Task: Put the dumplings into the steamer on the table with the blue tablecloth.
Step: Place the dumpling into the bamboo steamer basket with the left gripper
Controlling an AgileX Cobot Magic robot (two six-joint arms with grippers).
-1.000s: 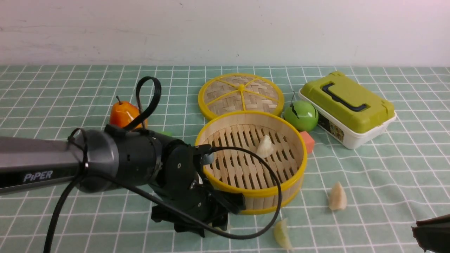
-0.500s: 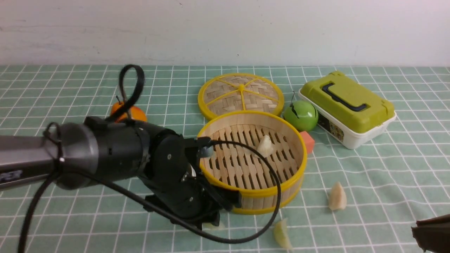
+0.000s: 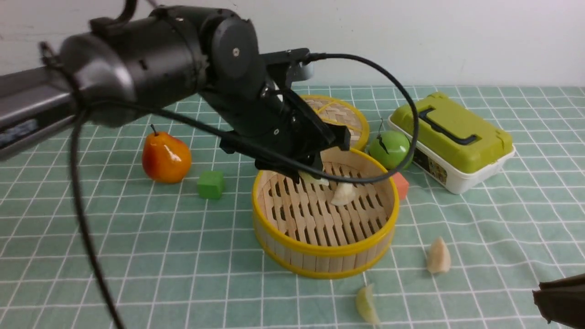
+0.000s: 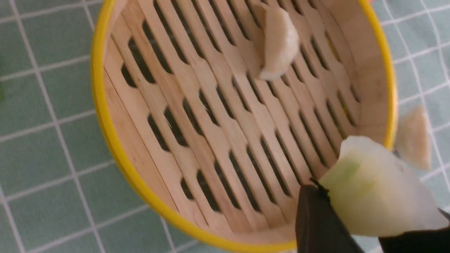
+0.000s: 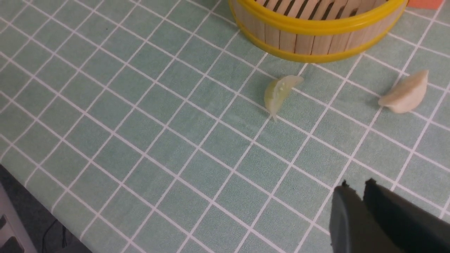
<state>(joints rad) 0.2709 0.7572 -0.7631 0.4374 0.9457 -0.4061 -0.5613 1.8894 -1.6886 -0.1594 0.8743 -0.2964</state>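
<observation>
Starting at the near edge of the bench (image 3: pixel 502 228), we record the right fingers (image 5: pixel 348 218) closed together with nothing between them, low over the blue tablecloth (image 3: pixel 137 256). Well to the left of them a yellow-green dumpling (image 3: pixel 367 304) lies on the cloth, near the steamer (image 3: pixel 320 260) but clear of its wall. A cream dumpling (image 3: pixel 438 256) lies on the cloth to the right of the basket, also apart from it.

Inside the steamer, a white dumpling (image 3: pixel 343 194) rests on the slatted floor towards the far side. The left fingers (image 4: pixel 316 221) grip a pale green-tinged dumpling (image 4: pixel 372 196), held over the basket interior beside the white one.

Further back, a green cube (image 3: pixel 210 184) and an orange pear (image 3: pixel 166 157) stand left of the steamer. An orange-red cube (image 3: pixel 401 184) sits against its right wall. Beyond are a green apple (image 3: pixel 390 150), the woven lid (image 3: pixel 340 114) and a green-lidded box (image 3: pixel 450 137).
</observation>
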